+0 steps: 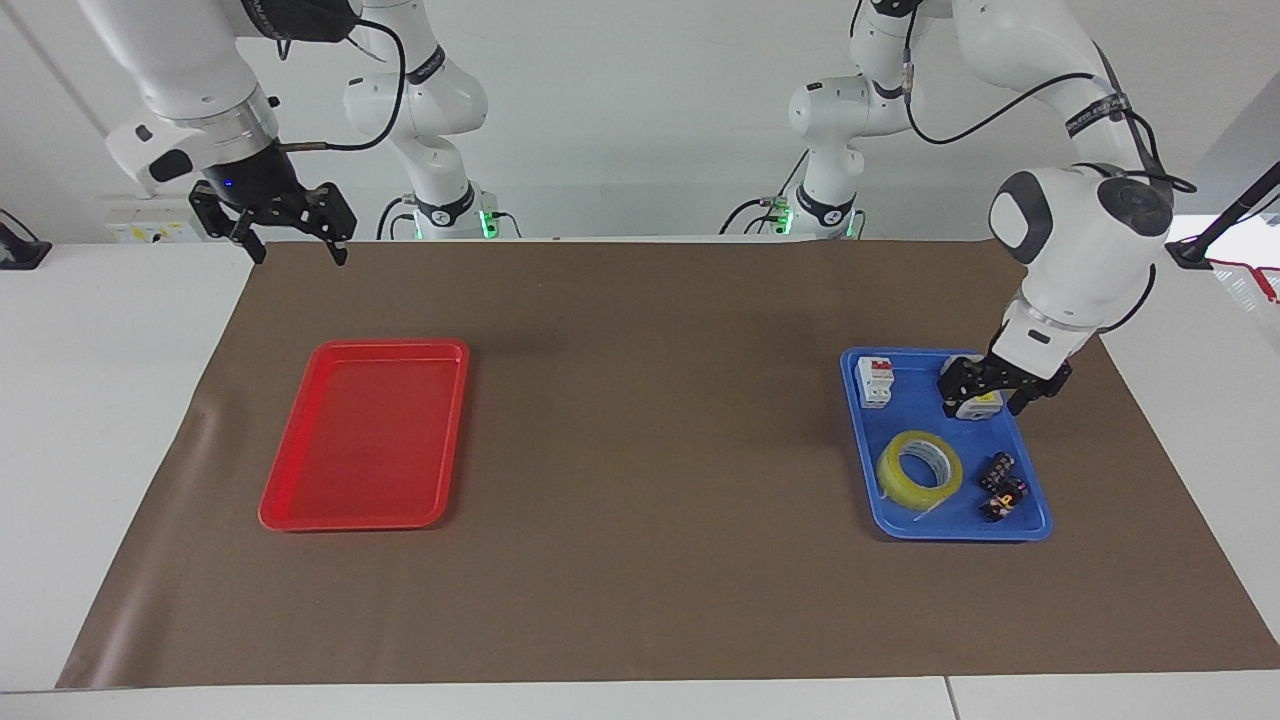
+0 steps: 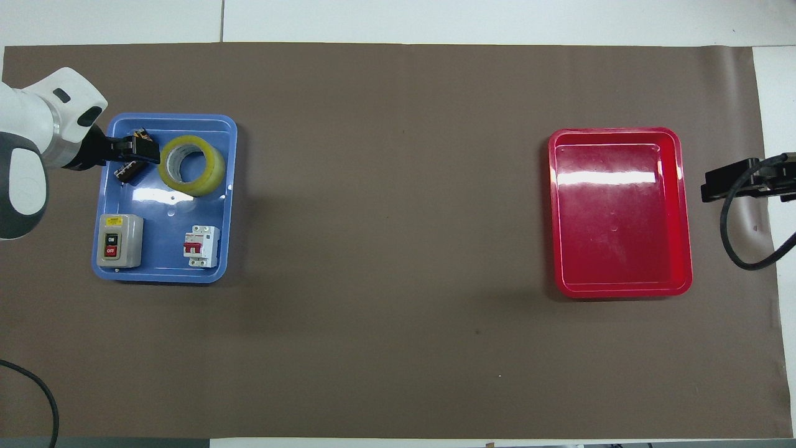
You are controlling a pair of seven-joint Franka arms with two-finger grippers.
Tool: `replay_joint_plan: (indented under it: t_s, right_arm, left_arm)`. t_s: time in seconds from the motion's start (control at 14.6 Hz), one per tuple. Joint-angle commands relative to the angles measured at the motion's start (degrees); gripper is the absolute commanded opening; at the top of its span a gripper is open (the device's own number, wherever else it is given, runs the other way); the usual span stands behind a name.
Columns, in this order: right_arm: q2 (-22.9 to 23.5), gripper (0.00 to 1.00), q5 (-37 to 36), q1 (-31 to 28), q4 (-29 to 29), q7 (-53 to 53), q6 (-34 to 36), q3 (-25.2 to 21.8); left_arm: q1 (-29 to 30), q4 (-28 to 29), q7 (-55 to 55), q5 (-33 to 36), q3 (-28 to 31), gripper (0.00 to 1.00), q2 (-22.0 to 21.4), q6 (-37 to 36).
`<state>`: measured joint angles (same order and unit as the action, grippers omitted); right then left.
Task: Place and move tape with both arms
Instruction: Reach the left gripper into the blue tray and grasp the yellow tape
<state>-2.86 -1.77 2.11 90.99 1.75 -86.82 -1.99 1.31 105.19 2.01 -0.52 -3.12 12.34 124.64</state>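
Tape point(image 1: 920, 469) in tray point(image 1: 863, 480), farther than switch box point(image 1: 972, 397).

A robotics lab, or a test room much like one. Two large white robot arms point(image 1: 1075, 230) hang over a long white table point(image 1: 100, 400) covered by a sheet of brown paper point(image 1: 640, 600). The arms' lower parts, with green lights at their bases, stand against a plain white wall point(image 1: 640, 100), with black cables point(image 1: 960, 100) looping between them. A red tray point(image 1: 290, 505) and a blue tray point(image 1: 1035, 525) sit well apart on the paper, the blue one holding electrical parts, possibly switches.
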Motion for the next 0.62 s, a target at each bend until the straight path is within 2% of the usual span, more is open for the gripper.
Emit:
replay_joint_plan:
  t_s: [0.0,0.55]
  right_arm:
    - [-1.1,1.0,0.89,-0.53,1.56,-1.13,-1.16,0.14]
    - [-1.1,1.0,0.89,-0.53,1.56,-1.13,-1.16,0.14]
  left_arm:
    - [0.09,1.77,0.54,-0.8,0.04,1.0,2.06,5.77]
    - [-0.17,2.65,0.28,-0.8,0.04,0.99,7.86,12.55]
